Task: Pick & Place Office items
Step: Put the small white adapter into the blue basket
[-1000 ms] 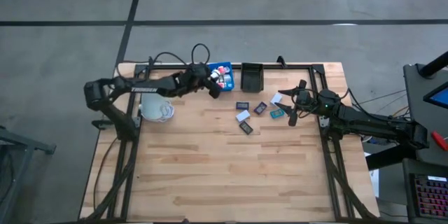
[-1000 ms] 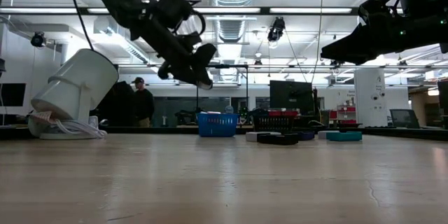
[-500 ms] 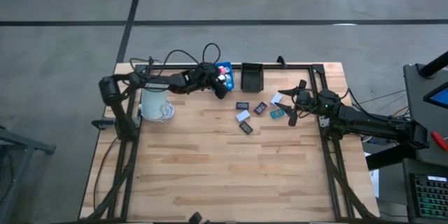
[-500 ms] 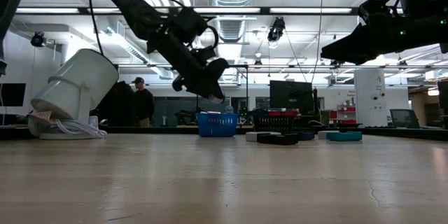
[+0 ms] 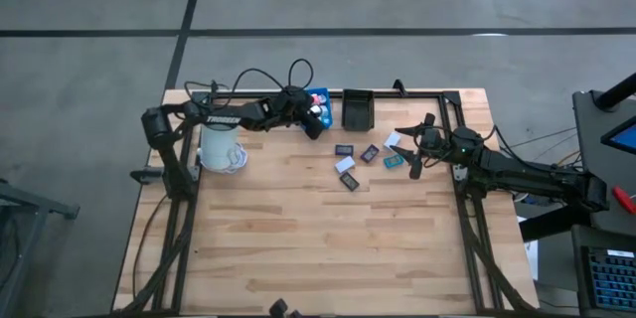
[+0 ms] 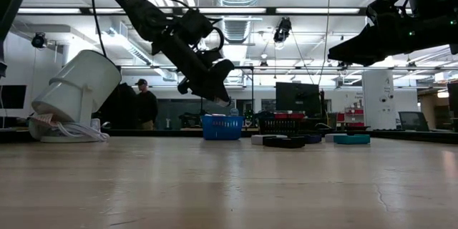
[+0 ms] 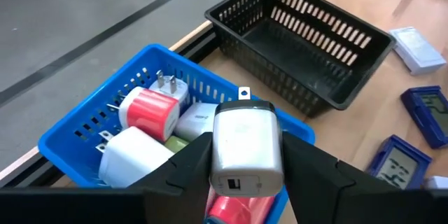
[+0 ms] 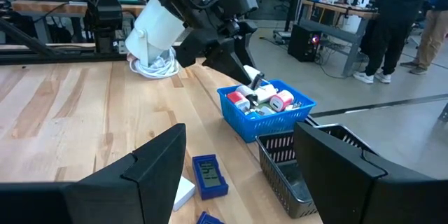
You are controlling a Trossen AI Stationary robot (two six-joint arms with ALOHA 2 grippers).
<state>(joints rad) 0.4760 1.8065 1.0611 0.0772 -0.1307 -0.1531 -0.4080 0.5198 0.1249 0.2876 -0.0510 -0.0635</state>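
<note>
the left tool (image 7: 241,182) hangs over the blue slotted plastic bin (image 7: 70,155) at the far edge of the wooden surface (image 5: 298,238), a white cube-like plug block (image 7: 245,143) sitting between its two dark fingers (image 7: 189,168). whether the fingers clamp the block or have just let it go cannot be told from the wrist view.

count inside the blue bin, as far as visible: one red-and-white block (image 7: 150,108), two further white blocks (image 7: 133,157), one green piece between them, one red piece (image 7: 241,210) partly hidden under the held block. anything deeper in the bin is covered.

one black slotted plastic bin (image 7: 308,49) stands just beside the blue one; nothing can be made out in it.

six flat rectangles (image 5: 370,154) lie on the surface between the bins and the right tool (image 5: 415,149): dark, white, purple-toned and one teal (image 5: 395,161). their faces are too small to read from above.

the right tool hovers near these rectangles, fingers (image 8: 157,168) spread apart and holding nothing.

one large white lamp (image 5: 221,147) lies near the left arm, a white cable beneath it.

one person (image 6: 145,104) stands in the room beyond; another person (image 8: 392,21) is cut off at the shoulders in the right wrist view.
</note>
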